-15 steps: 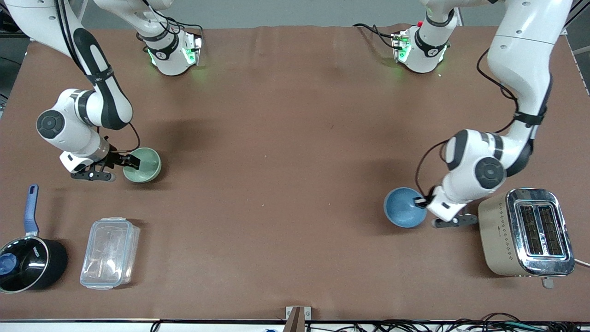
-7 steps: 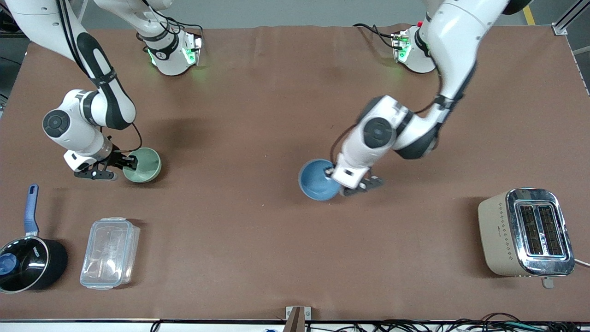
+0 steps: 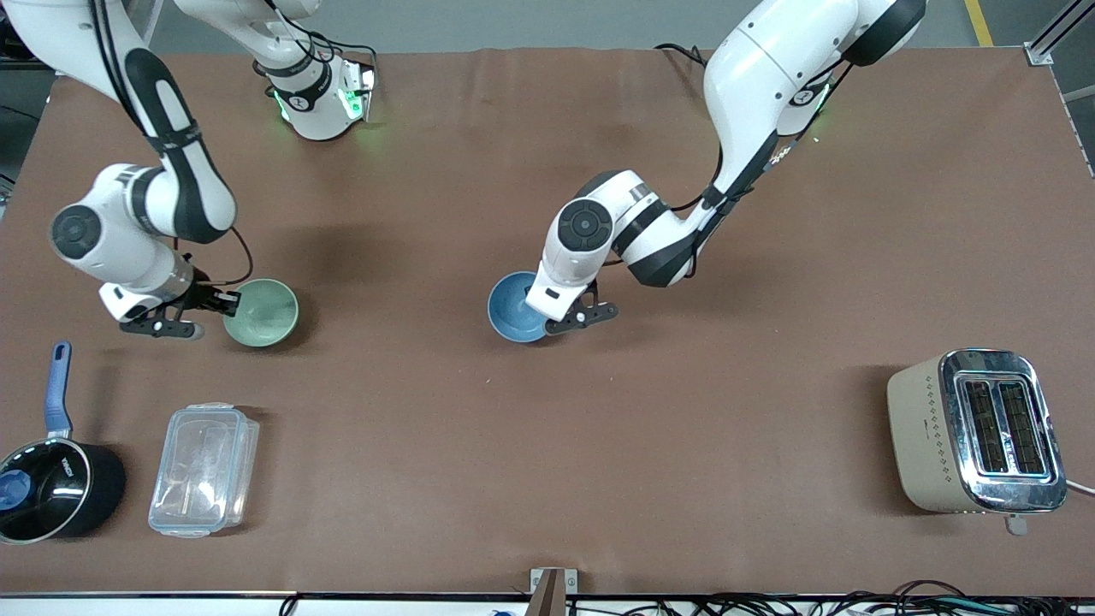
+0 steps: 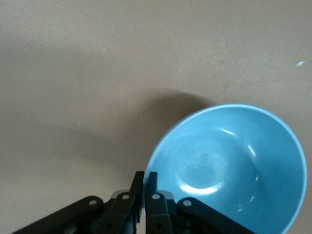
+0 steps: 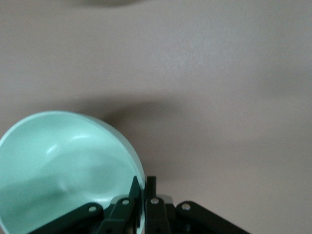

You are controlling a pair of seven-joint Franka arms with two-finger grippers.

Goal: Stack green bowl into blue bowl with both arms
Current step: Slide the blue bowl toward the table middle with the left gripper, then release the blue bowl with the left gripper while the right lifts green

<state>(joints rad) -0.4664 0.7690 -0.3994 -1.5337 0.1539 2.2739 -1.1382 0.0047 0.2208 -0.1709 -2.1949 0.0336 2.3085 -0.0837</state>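
The brown table (image 3: 530,445) carries everything, and the two white arms reach over it from their bases. The left arm (image 3: 753,111) bends down toward the middle of the table, and the left gripper (image 3: 547,318) is clamped on the rim of the blue bowl (image 3: 511,306), one finger inside the wall and one outside, as the left wrist view shows with the fingers (image 4: 146,195) pinched together on the bowl's (image 4: 234,165) edge. The bowl sits tilted in that grip over the middle of the table, its opening turned up toward the wrist. The right arm (image 3: 145,214) hangs over its own end of the table, and the right gripper (image 3: 229,301) is closed on the rim of the green bowl (image 3: 262,312), with the fingers (image 5: 146,195) squeezing the thin wall of the bowl (image 5: 63,165) in the right wrist view. Whether either bowl rests on the table or is lifted off it cannot be told. A beige toaster (image 3: 975,432) stands well apart from the left gripper, nearer to the front camera at the left arm's end. A clear plastic container (image 3: 204,469) and a black saucepan (image 3: 56,488) with a blue handle lie nearer to the front camera than the right gripper.
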